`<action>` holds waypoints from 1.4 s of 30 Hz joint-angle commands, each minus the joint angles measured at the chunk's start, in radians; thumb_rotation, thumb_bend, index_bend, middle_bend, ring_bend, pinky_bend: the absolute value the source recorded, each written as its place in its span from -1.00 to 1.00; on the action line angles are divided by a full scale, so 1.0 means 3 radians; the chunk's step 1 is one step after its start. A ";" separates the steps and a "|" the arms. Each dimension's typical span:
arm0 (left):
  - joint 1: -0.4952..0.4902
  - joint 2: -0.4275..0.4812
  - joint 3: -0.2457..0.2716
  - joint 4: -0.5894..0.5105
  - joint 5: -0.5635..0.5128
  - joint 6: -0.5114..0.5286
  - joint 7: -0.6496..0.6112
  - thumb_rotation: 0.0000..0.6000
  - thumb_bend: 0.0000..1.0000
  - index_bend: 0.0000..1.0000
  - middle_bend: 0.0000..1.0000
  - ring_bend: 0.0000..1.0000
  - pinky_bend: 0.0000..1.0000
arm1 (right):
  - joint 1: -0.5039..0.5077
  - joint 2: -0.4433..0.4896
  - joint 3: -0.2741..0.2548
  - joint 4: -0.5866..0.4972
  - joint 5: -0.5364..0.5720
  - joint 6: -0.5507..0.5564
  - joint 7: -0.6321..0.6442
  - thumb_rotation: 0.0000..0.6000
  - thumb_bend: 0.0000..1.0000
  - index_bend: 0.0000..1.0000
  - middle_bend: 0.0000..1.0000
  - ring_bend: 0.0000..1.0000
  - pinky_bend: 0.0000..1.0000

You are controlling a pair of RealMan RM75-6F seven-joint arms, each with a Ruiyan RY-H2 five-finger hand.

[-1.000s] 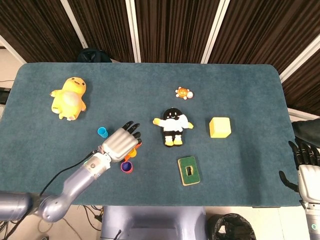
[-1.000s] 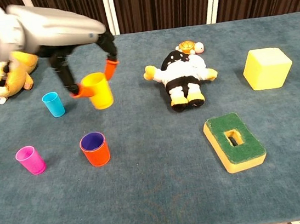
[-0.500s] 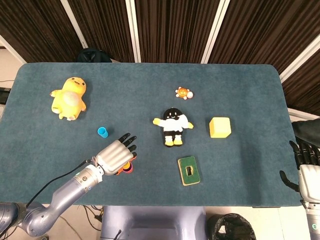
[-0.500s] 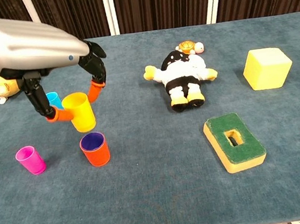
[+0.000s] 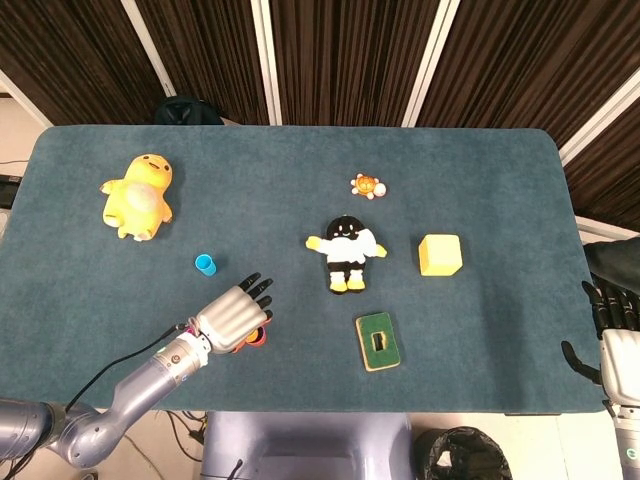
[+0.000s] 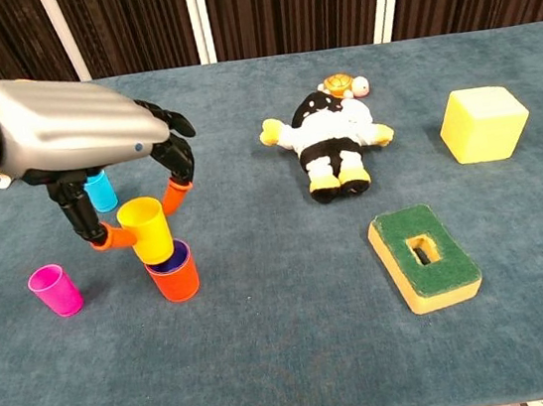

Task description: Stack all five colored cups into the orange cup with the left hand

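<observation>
My left hand (image 6: pixel 73 139) (image 5: pixel 232 317) pinches a yellow cup (image 6: pixel 146 229) between thumb and a finger. It holds the cup upright, its base right over the mouth of the orange cup (image 6: pixel 175 276), which has a purple cup nested inside. A magenta cup (image 6: pixel 54 290) stands to the left of the orange one. A blue cup (image 6: pixel 102 190) (image 5: pixel 204 264) stands behind, partly hidden by my hand in the chest view. In the head view my hand covers only part of the yellow cup and the orange cup (image 5: pixel 256 338). My right hand (image 5: pixel 612 325) hangs off the table's right edge, fingers slightly apart, holding nothing.
A yellow duck plush (image 5: pixel 138 196) lies at far left. A black-and-white plush (image 6: pixel 333 140), a small turtle toy (image 5: pixel 368 185), a yellow cube (image 6: pixel 482 122) and a green-topped sponge block (image 6: pixel 424 256) lie on the blue-green table (image 6: pixel 302 359) to the right.
My left hand has carried the yellow cup toward the near edge and down, from beside the blue cup to just above the orange cup. The right hand has stayed put.
</observation>
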 commanded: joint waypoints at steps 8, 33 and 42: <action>-0.0014 -0.0139 0.0035 0.0103 0.0044 0.0071 0.0062 1.00 -0.38 -0.03 -0.50 -1.00 -0.84 | -0.0003 0.0004 0.0003 0.0004 0.0003 0.0003 0.0015 1.00 -0.25 -0.86 -0.91 -0.86 -0.93; -0.0103 -0.0253 0.0106 0.0135 -0.0153 0.0166 0.0259 1.00 -0.52 -0.65 -0.59 -1.00 -0.84 | -0.0018 0.0010 0.0021 -0.0012 0.0037 0.0020 0.0009 1.00 -0.25 -0.86 -0.91 -0.86 -0.93; -0.0073 -0.0190 0.0074 0.0067 -0.0122 0.0265 0.0161 1.00 -0.54 -0.73 -0.59 -1.00 -0.84 | -0.0023 0.0019 0.0022 -0.0023 0.0041 0.0021 0.0015 1.00 -0.25 -0.86 -0.91 -0.86 -0.93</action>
